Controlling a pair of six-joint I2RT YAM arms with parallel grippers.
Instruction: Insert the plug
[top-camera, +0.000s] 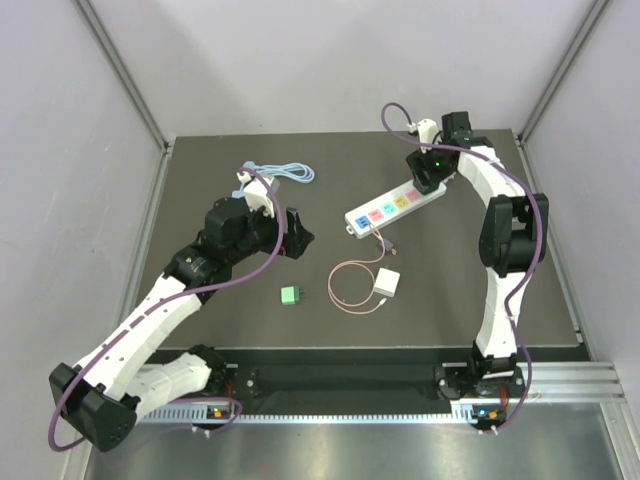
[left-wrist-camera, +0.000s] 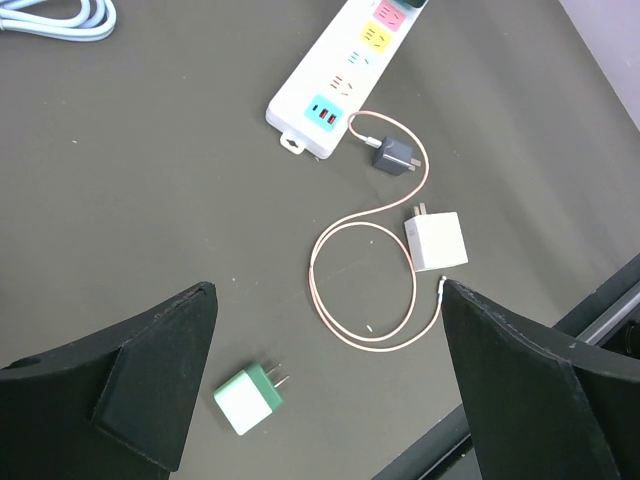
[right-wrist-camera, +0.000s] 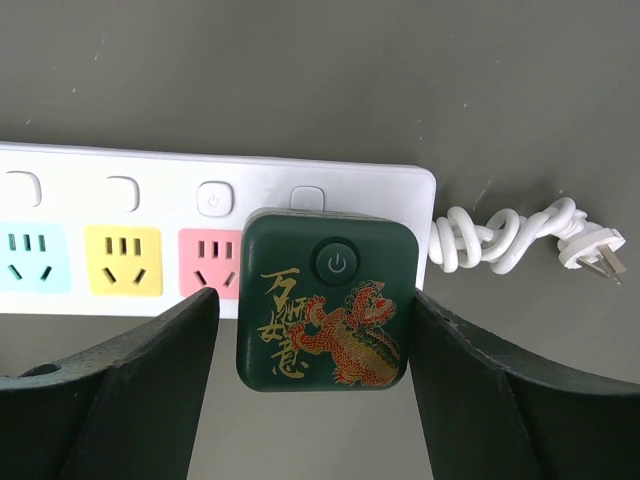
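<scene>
Seating looks finished: dark green plug (right-wrist-camera: 325, 300) is seen in the end socket of the power strip (right-wrist-camera: 120, 190), with the right claw (right-wrist-camera: 315, 305) parted around it and a gap showing on one side. A clean lift away is judged next. The left claw (left-wrist-camera: 325, 300) is held wide and empty. Counted: one strip, one green charger (left-wrist-camera: 248, 397), one white charger (left-wrist-camera: 437, 241), one grey adapter (left-wrist-camera: 394, 154).

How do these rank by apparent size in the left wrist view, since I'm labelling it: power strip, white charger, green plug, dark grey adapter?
1. power strip, though cut off by the frame's top edge.
2. white charger and green plug: they look about alike, so unranked.
3. dark grey adapter, smallest.
</scene>
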